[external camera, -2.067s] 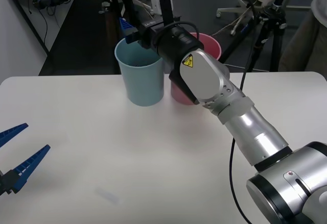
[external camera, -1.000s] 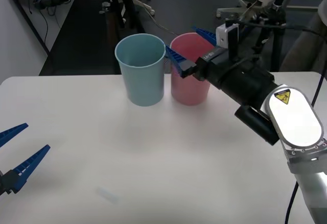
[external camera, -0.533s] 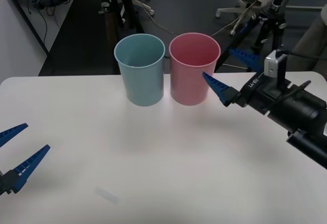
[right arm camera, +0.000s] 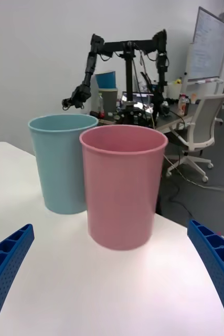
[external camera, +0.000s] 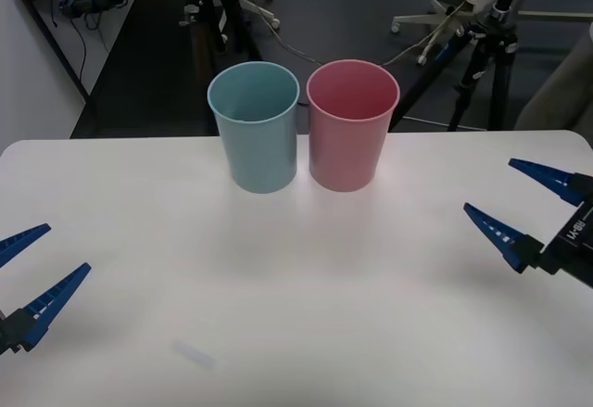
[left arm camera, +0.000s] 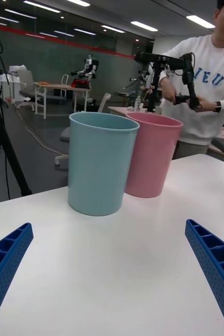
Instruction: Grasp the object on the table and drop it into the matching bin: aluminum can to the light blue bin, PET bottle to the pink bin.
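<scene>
White counter (external camera: 296,305), both bins standing side by side, no can on it.
Right jaws (external camera: 533,210) and left jaws (external camera: 28,277) spread empty, light blue bin (external camera: 254,127) and pink bin (external camera: 351,124) well ahead; judged: park wide, clear of rims.

Black tripod (external camera: 482,64) beyond my table's far edge, white office chair (right arm camera: 198,134) on dark floor, whiteboard (right arm camera: 209,44) behind, desk (left arm camera: 56,92) with clutter

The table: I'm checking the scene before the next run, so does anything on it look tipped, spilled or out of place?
Nothing stands out. The light blue bin and the pink bin stand upright, side by side, on the table. The left gripper and the right gripper are both open at its edges, holding nothing.
</scene>
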